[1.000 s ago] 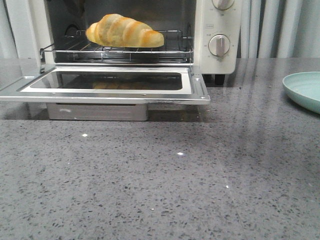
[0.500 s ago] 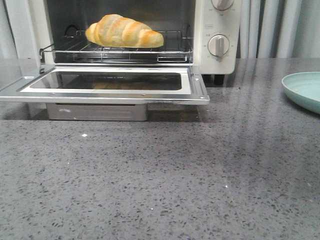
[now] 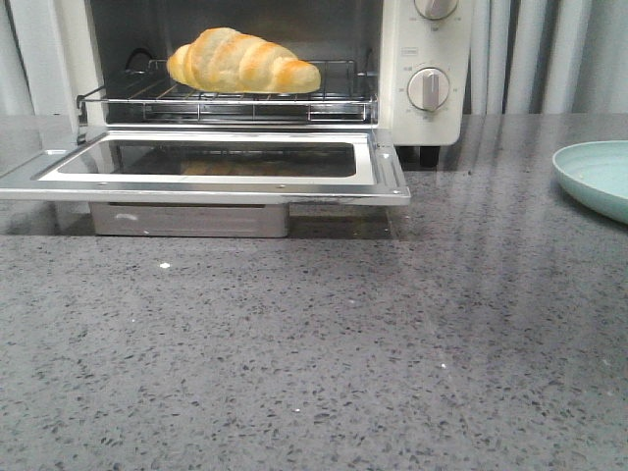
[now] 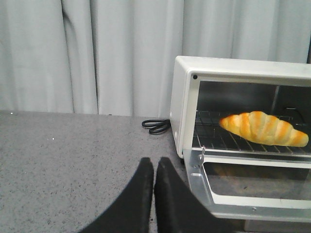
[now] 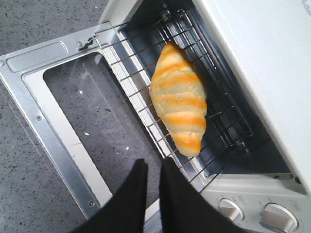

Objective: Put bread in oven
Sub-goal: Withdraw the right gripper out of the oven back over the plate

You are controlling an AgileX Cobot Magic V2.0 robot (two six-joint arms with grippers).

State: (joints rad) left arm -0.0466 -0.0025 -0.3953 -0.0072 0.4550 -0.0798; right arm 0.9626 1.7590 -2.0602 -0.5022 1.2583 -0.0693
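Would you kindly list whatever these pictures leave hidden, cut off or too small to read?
- Oven: its top and upper knob are cut by the front view's upper edge.
- Knob markings: too small to read in any view.
- Plate: cut by the front view's right edge.
- Left claw and right claw: absent from the front view; the wrist views show only the fingers.
- Bread: its underside is hidden.

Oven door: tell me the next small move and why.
Probably none: the door stays folded down, untouched by the right gripper, which hangs empty high above it. The bread already lies on the wire rack inside the oven, and the door is folded down flat, so it needs no further move.
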